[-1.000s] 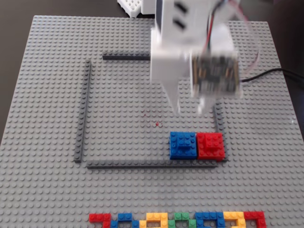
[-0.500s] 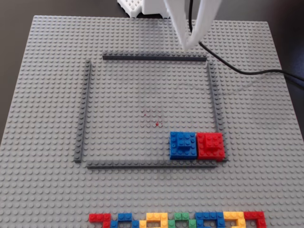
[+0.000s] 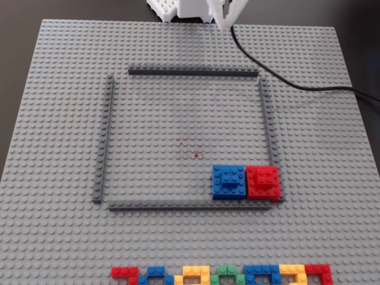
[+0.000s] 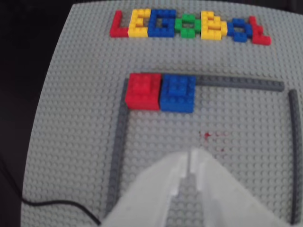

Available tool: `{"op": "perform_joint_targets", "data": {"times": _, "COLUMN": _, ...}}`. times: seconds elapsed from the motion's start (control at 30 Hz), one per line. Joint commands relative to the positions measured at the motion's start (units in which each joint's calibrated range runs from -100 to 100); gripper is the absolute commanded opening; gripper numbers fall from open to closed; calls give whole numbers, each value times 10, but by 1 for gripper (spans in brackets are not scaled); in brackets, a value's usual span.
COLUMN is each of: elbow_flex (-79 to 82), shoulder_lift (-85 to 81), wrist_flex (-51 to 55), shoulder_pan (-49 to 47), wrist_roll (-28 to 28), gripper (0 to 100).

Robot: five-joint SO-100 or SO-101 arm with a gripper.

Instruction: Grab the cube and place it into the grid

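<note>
Blue on grey: the cube (image 3: 229,180) sits inside the grid (image 3: 104,139), tucked against the near strip in the fixed view, toward its right-hand corner. Right beside it, touching, is the red block (image 3: 262,181), which fills that corner. The wrist view shows the same pair from the other side, cube (image 4: 178,93) to the right of the red block (image 4: 143,91), both pressed to the grid (image 4: 118,142) at its far edge.

The gripper (image 3: 225,13) is up at the top of the fixed view, off the far rim of the baseplate (image 3: 59,237), well apart from the cube and holding nothing. In the wrist view its pale fingers (image 4: 161,194) come together with only a thin slit between them, so the gripper (image 4: 190,165) is closed and empty.

A black cable (image 3: 297,88) trails across the plate's far right. A few small red specks (image 3: 196,155) mark the middle of the grid. Along the near edge lies the row of coloured bricks (image 3: 222,275); from the wrist they spell letters (image 4: 189,24).
</note>
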Motion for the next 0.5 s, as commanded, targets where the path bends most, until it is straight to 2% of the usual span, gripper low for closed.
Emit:
{"op": "perform_joint_targets", "data": {"times": 0.0, "elbow_flex": 104, "shoulder_lift": -102, "wrist_flex": -55, "shoulder_pan": 19, "wrist_roll": 0, "gripper": 0}}
{"op": "perform_joint_targets", "data": {"times": 0.47, "elbow_flex": 391, "shoulder_lift": -300, "wrist_flex": -138, "shoulder_pan": 60, "wrist_roll": 17, "gripper": 0}}
